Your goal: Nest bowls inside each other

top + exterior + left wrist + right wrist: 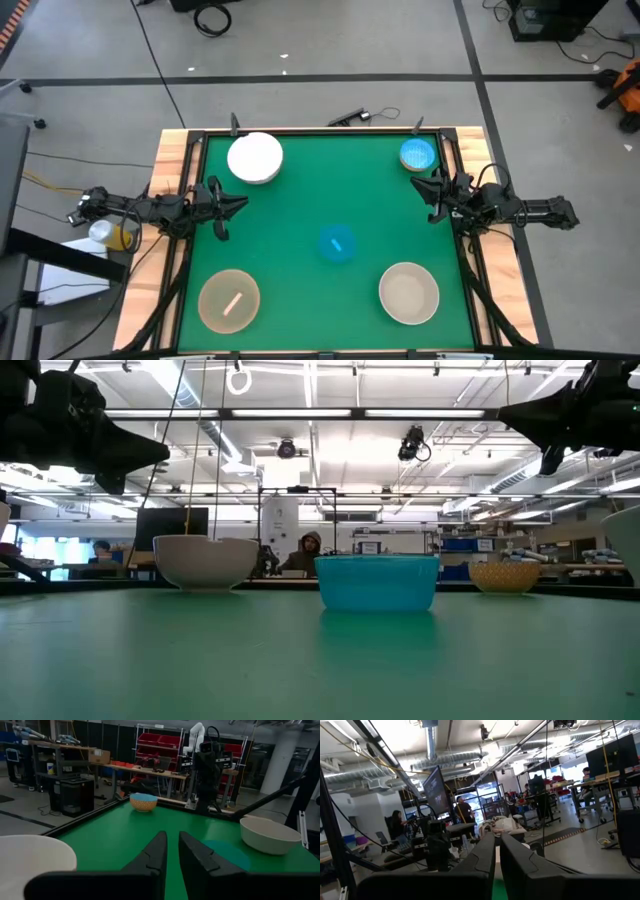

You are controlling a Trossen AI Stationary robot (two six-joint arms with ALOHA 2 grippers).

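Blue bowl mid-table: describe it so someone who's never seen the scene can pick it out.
Start from the green table seen from above. Four bowls sit near its corners; the blue bowl sits alone in the open middle, slightly toward the beige bowl. The other blue bowl has a tan outside and sits in a corner; this one is blue all over.

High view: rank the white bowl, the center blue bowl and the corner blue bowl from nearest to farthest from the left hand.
Measured from the left hand:
1. White bowl, just beyond it, near the far edge on the left side.
2. Center blue bowl, mid-table, toward the right arm.
3. Corner blue bowl, in the far right corner beside the right hand.
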